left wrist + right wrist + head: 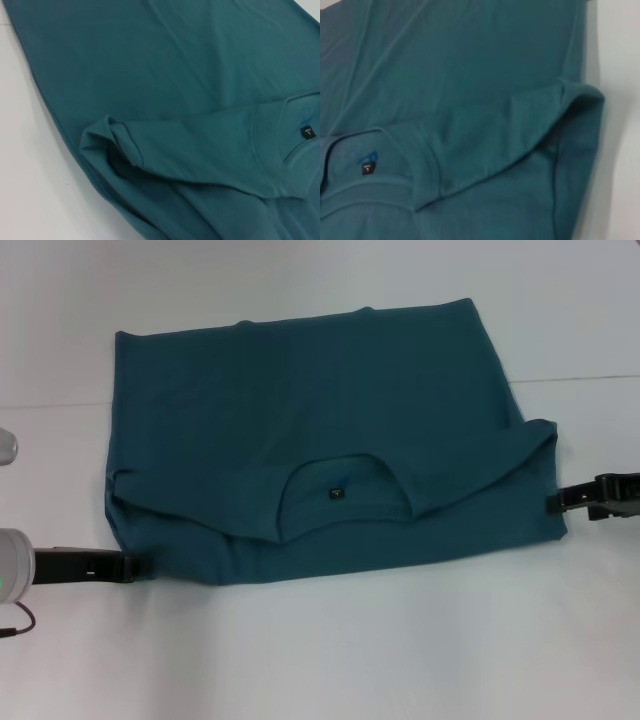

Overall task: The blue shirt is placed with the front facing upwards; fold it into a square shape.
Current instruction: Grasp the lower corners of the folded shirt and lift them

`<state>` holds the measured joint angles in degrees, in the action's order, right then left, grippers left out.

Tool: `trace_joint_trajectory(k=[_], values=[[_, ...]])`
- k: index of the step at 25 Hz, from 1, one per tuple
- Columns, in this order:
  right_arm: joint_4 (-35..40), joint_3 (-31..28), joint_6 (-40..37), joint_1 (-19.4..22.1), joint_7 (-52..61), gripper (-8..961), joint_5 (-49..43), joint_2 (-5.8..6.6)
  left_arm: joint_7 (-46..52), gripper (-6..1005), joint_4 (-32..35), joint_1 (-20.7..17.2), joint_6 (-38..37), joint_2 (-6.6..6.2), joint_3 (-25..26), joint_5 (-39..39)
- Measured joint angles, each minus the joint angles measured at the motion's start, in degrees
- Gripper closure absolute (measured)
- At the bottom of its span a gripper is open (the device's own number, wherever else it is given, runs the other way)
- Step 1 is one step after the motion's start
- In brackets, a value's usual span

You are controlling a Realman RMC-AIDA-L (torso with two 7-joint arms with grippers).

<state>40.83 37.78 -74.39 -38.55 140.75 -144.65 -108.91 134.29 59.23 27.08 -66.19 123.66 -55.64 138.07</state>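
Mid-fold: shirt [330, 440] doubled on counter [320, 660]; left gripper [128, 567], right gripper [556, 502] at lower corners, jaws' state unclear. Next, fold crosswise.

place: looking like a lab or robot test bench, not a home tbh
surface: plain white table [330, 660] filling the whole head view
clue: black robot arms reaching in from both sides
clutter: just one teal shirt [300, 420] lying there

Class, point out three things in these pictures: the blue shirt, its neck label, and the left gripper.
Blue shirt [300, 390]: head view, on the plain folded body.
Neck label [337, 494]: head view, on the small dark tag inside the collar.
Left gripper [128, 567]: head view, at its tip by the shirt's near corner.
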Motion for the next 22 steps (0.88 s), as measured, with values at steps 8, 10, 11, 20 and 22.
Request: trace_joint_trajectory(k=[8,10,11,20,22], values=[[-2.29,0.61,3.11,-1.14,0.01,178,-0.42,-0.88,0.00,939,-0.09,-0.13,-0.04,0.00,0.00,0.00],[-2.81,1.08,3.73,-1.23,0.21,181,-0.46,-0.88,-0.01,939,-0.09,-0.20,-0.12,0.00,0.00,0.00],[-2.90,1.12,3.96,-1.23,0.26,183,-0.46,-0.88,-0.01,939,-0.09,-0.20,-0.12,0.00,0.00,0.00],[-5.87,1.28,7.02,-2.06,0.14,199,-0.53,-1.27,-0.06,940,-0.08,-0.36,-0.26,0.00,0.00,0.00],[-6.47,1.31,7.81,-2.24,0.07,202,-0.54,-1.35,-0.07,940,-0.08,-0.33,-0.26,0.00,0.00,0.00]])
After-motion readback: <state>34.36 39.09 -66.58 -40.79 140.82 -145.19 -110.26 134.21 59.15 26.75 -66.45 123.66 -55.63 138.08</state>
